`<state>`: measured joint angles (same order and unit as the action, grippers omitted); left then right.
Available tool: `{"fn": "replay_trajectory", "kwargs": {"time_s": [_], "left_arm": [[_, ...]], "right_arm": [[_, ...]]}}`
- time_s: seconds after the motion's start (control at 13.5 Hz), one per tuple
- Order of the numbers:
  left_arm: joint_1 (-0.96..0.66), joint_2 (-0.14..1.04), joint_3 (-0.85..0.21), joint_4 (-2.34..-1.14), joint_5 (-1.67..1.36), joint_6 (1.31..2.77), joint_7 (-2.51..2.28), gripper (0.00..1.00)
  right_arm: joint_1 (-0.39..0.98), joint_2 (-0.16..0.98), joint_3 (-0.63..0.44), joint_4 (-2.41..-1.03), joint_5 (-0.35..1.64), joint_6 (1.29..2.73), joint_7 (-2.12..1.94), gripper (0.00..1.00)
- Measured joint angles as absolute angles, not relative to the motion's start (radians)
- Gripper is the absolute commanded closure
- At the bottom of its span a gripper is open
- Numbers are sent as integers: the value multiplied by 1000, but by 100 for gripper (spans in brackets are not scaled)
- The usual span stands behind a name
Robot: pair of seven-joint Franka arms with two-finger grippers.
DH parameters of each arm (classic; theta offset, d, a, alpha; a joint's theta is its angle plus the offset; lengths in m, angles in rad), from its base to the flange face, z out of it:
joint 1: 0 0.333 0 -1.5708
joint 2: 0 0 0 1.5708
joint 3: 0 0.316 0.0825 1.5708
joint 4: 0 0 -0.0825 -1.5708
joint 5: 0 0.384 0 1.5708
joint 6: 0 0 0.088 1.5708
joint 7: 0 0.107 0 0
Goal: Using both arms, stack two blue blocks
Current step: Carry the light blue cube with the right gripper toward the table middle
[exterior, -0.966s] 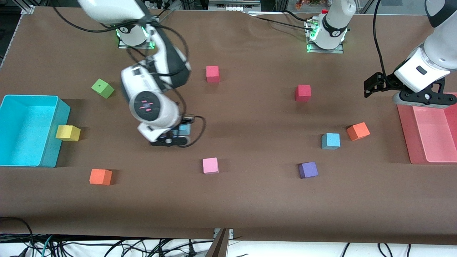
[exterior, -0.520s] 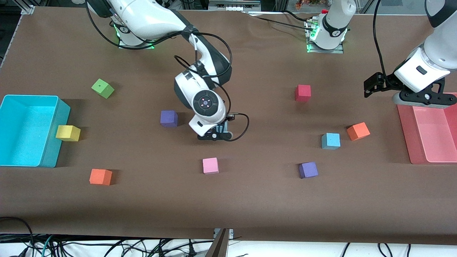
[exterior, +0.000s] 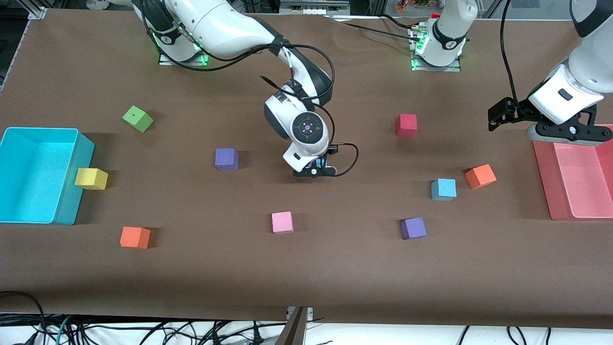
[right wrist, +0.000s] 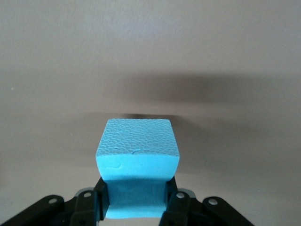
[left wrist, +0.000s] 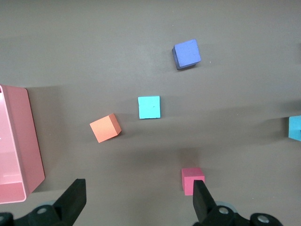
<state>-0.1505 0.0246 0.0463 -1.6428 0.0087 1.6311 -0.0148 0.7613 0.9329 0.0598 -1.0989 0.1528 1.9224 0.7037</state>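
My right gripper (exterior: 317,171) is shut on a light blue block (right wrist: 137,155) and holds it above the bare middle of the table, its shadow on the cloth below. That block also shows at the edge of the left wrist view (left wrist: 295,128). The second blue block (exterior: 444,189) sits on the table toward the left arm's end, beside an orange cube (exterior: 480,176); it also shows in the left wrist view (left wrist: 149,107). My left gripper (exterior: 564,136) is open and empty (left wrist: 138,202), and waits high over the edge of the pink tray (exterior: 543,177).
Near the blue block are a purple cube (exterior: 414,228) and a red cube (exterior: 406,124). A pink cube (exterior: 282,222), another purple cube (exterior: 226,159), and green (exterior: 137,118), yellow (exterior: 91,178) and orange (exterior: 135,237) cubes lie toward the teal bin (exterior: 72,139).
My right arm has carried the blue block toward the left arm's end of the table, uncovering a purple cube and now hiding a red one. The left arm has not moved.
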Motion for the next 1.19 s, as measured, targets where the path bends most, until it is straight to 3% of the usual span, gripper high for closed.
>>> {"fn": "replay_trajectory", "kwargs": {"time_s": [0.37,0.45,0.52,0.59,1.19], "left_arm": [[-151,25,46,-1643,9,1631,-15,0],[-151,25,46,-1643,9,1631,-15,0],[-151,25,46,-1643,9,1631,-15,0],[-151,25,46,-1643,9,1631,-15,0],[-151,26,46,-1643,9,1631,-15,0]], "right_arm": [[770,947,58,-1099,153,1919,705,100],[770,950,57,-1099,153,1919,705,74],[770,953,57,-1099,153,1919,705,10],[770,953,56,-1099,153,1919,705,0],[770,953,53,-1096,141,1937,703,0]]}}
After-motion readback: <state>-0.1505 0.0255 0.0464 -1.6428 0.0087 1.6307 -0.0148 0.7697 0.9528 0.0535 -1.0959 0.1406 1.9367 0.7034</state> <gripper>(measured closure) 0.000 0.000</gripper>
